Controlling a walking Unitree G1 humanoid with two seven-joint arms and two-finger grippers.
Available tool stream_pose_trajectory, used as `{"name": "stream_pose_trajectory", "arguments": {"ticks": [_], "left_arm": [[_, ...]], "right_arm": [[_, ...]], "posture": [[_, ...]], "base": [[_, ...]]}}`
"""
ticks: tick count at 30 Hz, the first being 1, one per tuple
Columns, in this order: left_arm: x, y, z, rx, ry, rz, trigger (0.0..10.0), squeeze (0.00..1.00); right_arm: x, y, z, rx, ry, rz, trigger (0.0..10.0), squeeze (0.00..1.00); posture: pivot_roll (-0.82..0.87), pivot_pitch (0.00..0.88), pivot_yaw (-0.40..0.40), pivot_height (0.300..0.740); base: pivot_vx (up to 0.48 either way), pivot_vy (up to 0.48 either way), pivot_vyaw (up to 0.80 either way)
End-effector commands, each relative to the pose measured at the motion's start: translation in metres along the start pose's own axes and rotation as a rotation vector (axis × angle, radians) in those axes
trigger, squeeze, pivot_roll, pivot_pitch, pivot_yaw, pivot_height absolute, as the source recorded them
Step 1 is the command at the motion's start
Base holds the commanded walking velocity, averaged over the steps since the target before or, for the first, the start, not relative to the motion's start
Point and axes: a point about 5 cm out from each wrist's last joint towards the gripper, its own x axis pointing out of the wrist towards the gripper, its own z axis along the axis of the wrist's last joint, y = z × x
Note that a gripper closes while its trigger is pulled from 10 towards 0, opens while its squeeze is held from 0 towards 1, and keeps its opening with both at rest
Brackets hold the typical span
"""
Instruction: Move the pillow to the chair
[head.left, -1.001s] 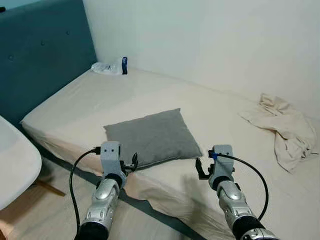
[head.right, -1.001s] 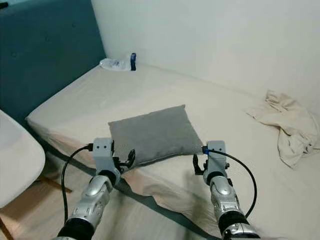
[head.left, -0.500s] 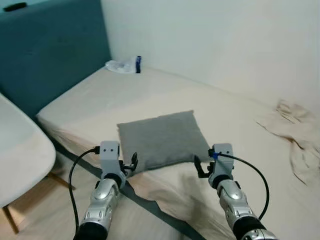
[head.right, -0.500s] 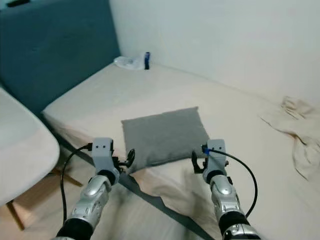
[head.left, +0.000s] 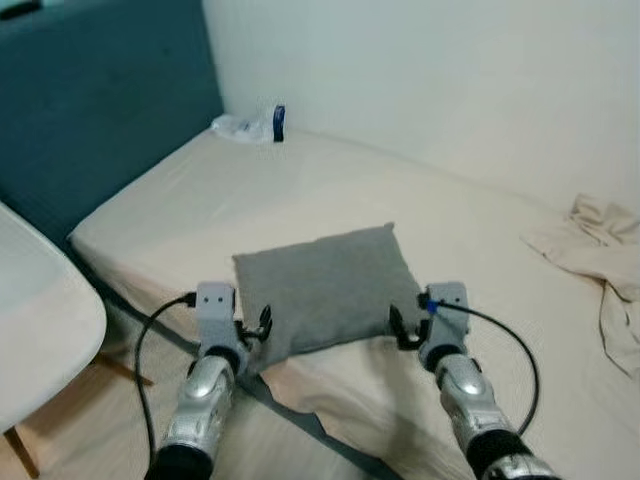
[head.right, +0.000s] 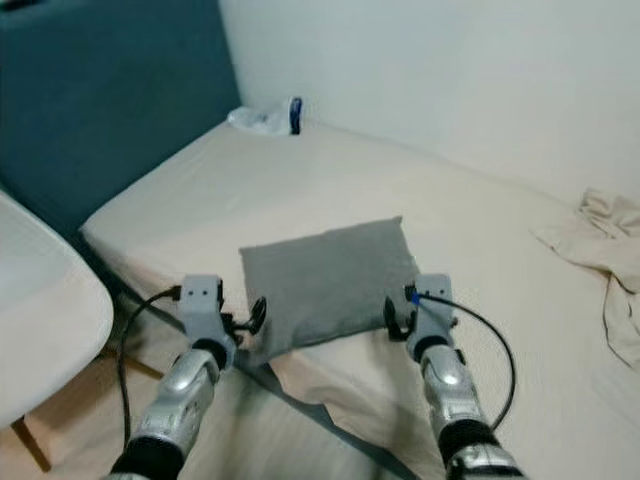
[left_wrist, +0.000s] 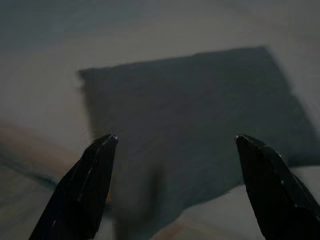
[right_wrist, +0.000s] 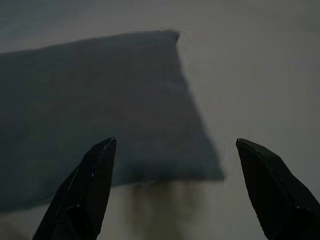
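A flat grey pillow (head.left: 325, 285) lies near the front edge of the bed (head.left: 450, 230). My left gripper (head.left: 255, 328) is open just before the pillow's near left corner. My right gripper (head.left: 405, 328) is open at its near right corner. The left wrist view has the pillow (left_wrist: 190, 115) straight ahead between the spread fingertips of the left gripper (left_wrist: 175, 140). In the right wrist view the pillow's right corner (right_wrist: 100, 110) lies ahead of the right gripper (right_wrist: 175, 142). The white chair (head.left: 40, 330) stands on the floor at my left.
A teal headboard (head.left: 90, 100) rises at the left end of the bed, with a plastic bag (head.left: 250, 127) by the wall. A crumpled beige cloth (head.left: 600, 250) lies at the right. A dark bed-frame strip (head.left: 300, 425) runs below the mattress edge.
The camera has swung left and edged forward, bringing more of the chair into view. Both open grippers now sit closer to the pillow's near corners.
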Motion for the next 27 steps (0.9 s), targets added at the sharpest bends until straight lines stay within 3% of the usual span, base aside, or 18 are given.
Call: {"name": "stream_pose_trajectory", "arguments": {"ticks": [1, 18, 27], "left_arm": [[-0.004, 0.008, -0.004, 0.003, 0.017, 0.023, 10.0, 0.00], [-0.003, 0.006, -0.002, -0.027, 0.000, 0.023, 10.0, 0.00], [0.002, 0.015, 0.013, -0.023, -0.040, 0.056, 10.0, 0.00]], "right_arm": [[0.001, 0.008, -0.001, 0.022, 0.006, 0.015, 10.0, 0.00], [0.002, 0.001, 0.002, 0.019, 0.008, -0.014, 10.0, 0.00], [0.007, -0.025, 0.016, 0.055, -0.007, -0.083, 10.0, 0.00]], "posture": [[-0.07, 0.096, -0.009, 0.740], [-0.07, 0.098, -0.011, 0.740], [-0.07, 0.110, -0.007, 0.740]], "base": [[0.311, 0.000, 0.00], [0.274, 0.000, 0.00], [0.000, 0.000, 0.00]]}}
